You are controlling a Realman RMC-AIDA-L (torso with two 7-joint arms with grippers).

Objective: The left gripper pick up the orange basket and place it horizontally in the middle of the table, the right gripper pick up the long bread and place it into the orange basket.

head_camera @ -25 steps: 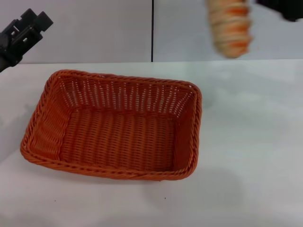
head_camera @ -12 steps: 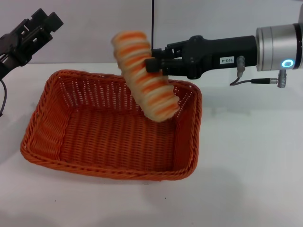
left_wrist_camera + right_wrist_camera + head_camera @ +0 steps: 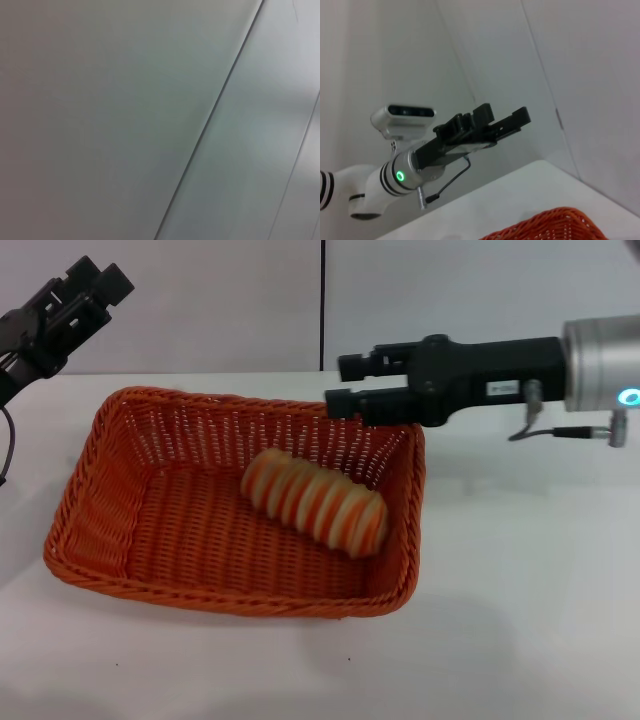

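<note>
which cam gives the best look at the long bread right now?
Head view: the long bread lies whole and unobstructed on the floor of the orange basket. The right wrist view catches only a piece of basket rim, no bread. The left wrist view shows just blank wall.

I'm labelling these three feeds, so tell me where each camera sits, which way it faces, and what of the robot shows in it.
Head view: sits on the robot's head, looking forward and down at the table; shows the orange basket with the long bread inside, the left gripper raised at far left, the right gripper above the basket's far right rim, jaws open.
Left wrist view: faces a plain wall; no robot parts show.
Right wrist view: looks across at the left gripper, its arm and its wrist camera.
Shared: head and right wrist views both show the basket and left gripper.
</note>
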